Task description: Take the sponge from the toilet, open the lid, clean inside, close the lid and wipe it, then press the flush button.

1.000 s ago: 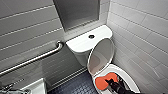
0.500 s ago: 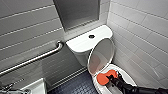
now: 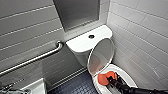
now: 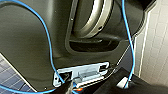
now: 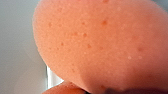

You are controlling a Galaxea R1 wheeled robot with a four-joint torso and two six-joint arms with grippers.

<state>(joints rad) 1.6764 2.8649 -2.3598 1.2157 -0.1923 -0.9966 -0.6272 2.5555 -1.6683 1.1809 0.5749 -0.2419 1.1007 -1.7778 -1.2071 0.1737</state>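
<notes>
With the lid up, the right tool pinches the sponge inside the toilet — cleaning seems under way; closing, wiping, flushing left

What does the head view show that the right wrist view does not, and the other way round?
Head view: the raised lid, the flush button on the tank, the grab bar, the tiled wall, and the right gripper holding the sponge inside the toilet. Right wrist view: the sponge very close, its pores plain. Both: the orange sponge against white ceramic.
</notes>
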